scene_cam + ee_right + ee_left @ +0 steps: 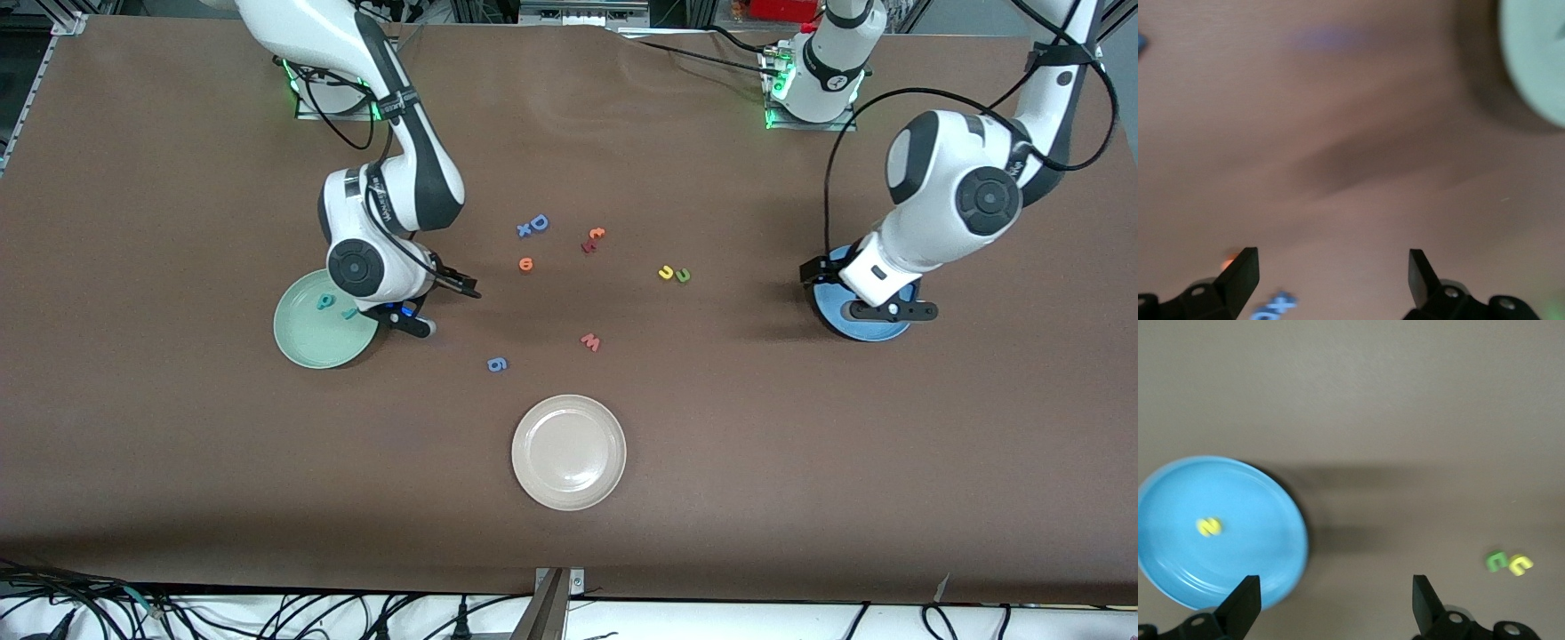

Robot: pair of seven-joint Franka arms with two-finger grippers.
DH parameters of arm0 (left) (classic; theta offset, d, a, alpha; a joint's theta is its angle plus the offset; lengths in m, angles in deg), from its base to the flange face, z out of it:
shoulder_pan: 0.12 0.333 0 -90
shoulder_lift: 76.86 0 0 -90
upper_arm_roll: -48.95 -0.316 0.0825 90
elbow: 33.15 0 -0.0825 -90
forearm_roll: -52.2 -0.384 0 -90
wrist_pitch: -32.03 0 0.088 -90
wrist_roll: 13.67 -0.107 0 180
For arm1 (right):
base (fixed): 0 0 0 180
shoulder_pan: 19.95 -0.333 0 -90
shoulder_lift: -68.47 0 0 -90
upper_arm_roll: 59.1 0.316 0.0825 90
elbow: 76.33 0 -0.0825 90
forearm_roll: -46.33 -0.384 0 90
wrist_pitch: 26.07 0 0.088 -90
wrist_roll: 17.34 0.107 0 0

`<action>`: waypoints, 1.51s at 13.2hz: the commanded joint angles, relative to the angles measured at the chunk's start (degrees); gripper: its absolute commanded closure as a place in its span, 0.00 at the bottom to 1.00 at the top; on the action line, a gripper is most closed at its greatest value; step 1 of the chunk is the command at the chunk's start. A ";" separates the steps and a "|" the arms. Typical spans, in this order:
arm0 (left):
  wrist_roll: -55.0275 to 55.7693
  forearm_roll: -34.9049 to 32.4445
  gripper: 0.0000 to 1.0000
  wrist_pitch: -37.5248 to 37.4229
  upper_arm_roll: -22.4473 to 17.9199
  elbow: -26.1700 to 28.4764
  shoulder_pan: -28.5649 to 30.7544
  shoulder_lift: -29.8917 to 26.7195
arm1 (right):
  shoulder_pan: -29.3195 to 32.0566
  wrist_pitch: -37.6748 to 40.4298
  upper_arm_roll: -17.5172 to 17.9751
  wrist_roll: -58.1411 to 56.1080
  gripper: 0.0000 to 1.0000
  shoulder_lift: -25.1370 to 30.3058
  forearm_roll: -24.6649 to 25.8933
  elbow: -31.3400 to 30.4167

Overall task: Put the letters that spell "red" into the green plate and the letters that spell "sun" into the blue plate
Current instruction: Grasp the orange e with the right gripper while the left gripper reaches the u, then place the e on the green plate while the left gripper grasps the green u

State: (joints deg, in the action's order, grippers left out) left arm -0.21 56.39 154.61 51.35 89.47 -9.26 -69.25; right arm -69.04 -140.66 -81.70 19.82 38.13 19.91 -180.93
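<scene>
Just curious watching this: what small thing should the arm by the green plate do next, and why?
Probably carry the right gripper, its jaws open and empty, over to the orange "e". The teal "d" and "r" already lie in the green plate; the "e" is still on the table.

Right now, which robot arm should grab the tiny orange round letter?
The right arm: its open right gripper is beside the green plate, close to the orange foam "e". The left gripper hovers over the blue plate.
</scene>
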 commanded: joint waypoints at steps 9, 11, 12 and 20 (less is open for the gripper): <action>-33.90 0.30 0.00 7.22 7.19 0.25 -4.75 1.44 | -14.10 -16.46 -0.34 18.56 0.20 -7.18 -4.52 -0.34; -40.68 1.17 0.00 9.16 7.27 0.77 -4.75 3.80 | -14.80 -16.20 -0.34 18.55 0.23 -7.18 -4.52 -0.78; -41.41 1.26 0.00 10.47 7.27 0.95 -4.92 4.69 | -15.32 -16.11 -0.34 18.47 0.24 -7.27 -4.52 -1.04; -48.17 3.28 0.01 22.35 7.98 4.11 -8.70 11.63 | -15.42 -15.07 -0.86 16.71 0.85 -7.36 -4.26 -0.87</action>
State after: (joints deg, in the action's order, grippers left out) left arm -43.88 58.01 175.12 59.54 93.06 -17.60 -58.92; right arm -83.83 -156.54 -81.45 38.17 30.57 16.78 -181.60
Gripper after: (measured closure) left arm 0.004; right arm 0.722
